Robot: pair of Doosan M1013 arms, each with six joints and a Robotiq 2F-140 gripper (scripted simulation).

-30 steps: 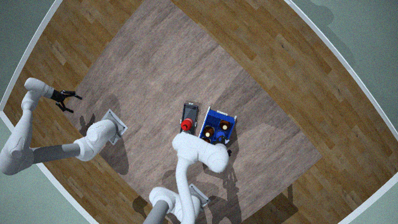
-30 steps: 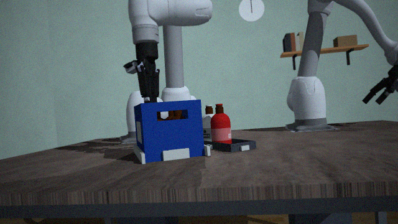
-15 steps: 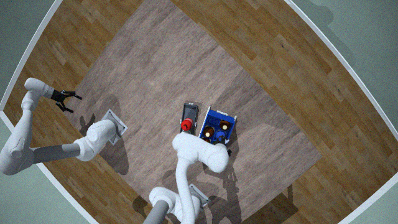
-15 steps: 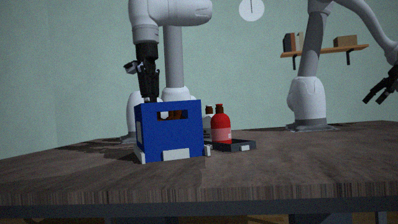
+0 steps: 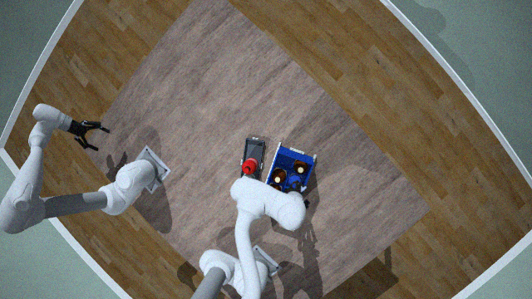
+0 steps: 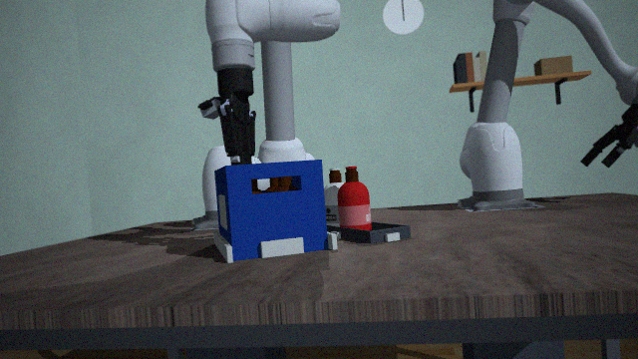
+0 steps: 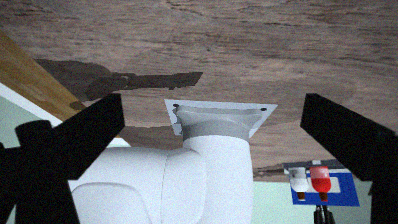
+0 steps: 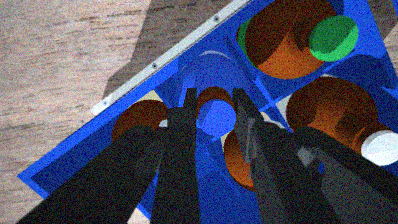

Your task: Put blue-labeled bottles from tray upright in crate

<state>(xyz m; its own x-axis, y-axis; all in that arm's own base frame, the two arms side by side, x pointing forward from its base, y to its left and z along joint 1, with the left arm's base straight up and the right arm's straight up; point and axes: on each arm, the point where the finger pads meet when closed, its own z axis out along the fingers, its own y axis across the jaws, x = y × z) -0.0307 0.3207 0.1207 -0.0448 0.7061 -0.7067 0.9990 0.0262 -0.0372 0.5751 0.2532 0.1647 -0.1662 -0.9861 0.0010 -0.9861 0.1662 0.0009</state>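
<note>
My right gripper (image 6: 241, 161) (image 8: 214, 103) is shut on the neck of a blue bottle (image 5: 294, 180) (image 8: 215, 72), which stands down in a slot of the blue crate (image 5: 291, 150) (image 6: 274, 214) (image 8: 50, 165) and looks upright; its base is hidden. The crate stands flat. A red bottle (image 5: 249, 166) (image 6: 354, 199) (image 7: 320, 180) and a white bottle (image 6: 333, 194) (image 7: 299, 180) stand on the dark tray (image 5: 254, 149) (image 6: 381, 237). No blue bottle shows on the tray, though the arm covers part of it in the top view. My left gripper (image 5: 103, 140) (image 6: 597, 163) (image 7: 212, 110) is open and empty, far from both.
Brown bottles stand in other crate slots, one with a green cap (image 8: 334, 38) and one with a white cap (image 8: 381, 148) beside my right fingers. The tray lies close beside the crate. The right arm reaches over the crate's near end and the tray's end.
</note>
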